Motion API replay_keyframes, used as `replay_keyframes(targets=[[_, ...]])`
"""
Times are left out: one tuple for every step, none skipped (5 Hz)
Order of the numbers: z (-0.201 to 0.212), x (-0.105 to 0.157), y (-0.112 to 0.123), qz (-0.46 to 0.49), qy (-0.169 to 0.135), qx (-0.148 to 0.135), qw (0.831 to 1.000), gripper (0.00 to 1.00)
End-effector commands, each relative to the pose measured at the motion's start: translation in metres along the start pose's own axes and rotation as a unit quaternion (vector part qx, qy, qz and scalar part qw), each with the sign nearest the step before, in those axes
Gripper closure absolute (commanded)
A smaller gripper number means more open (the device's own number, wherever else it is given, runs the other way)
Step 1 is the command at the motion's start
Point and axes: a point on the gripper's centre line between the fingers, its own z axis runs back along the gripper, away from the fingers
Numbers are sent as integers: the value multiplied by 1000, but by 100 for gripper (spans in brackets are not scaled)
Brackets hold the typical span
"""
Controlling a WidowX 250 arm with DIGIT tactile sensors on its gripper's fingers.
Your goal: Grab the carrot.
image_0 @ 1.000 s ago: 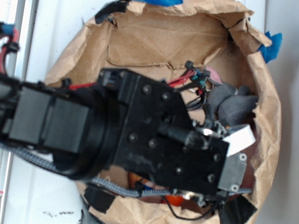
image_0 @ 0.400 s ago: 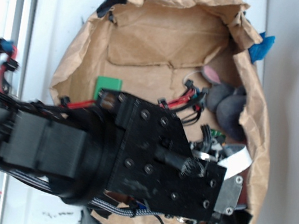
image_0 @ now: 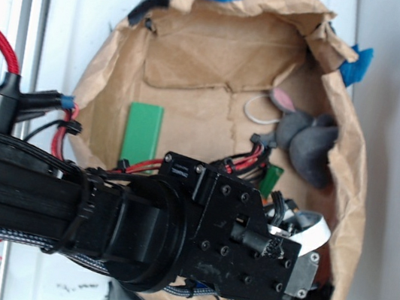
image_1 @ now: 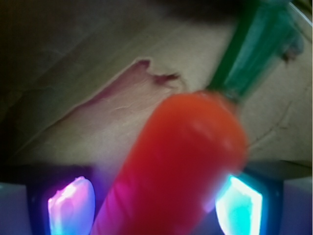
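bag (image_0: 119, 84): brown paper, arm reaches in | bunny (image_0: 309, 141): far side, apart from gripper | carrot (image_1: 181, 166): between the two fingers, stem pointing away | gripper (image_1: 156, 205): fingers flank carrot, contact blurred, likely not clamped | step: closing in | next: squeeze, then lift

In the paper bowl (image_0: 200, 51), the block (image_0: 143, 132) lies left, the bunny (image_0: 308, 140) far right. The carrot (image_1: 181, 161) sits between the gripper (image_1: 156, 205) fingers (image_1: 71, 205).
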Motion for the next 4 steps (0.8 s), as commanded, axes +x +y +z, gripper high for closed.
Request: replay_keyframes(targets=[[5, 18, -11, -27, -5, -13, 1000, 100], [27, 30, 4, -44, -18, -25, 999, 100], [64, 27, 35, -75, -45, -37, 995, 100], [96, 33, 64, -143, -58, -15, 988, 100]])
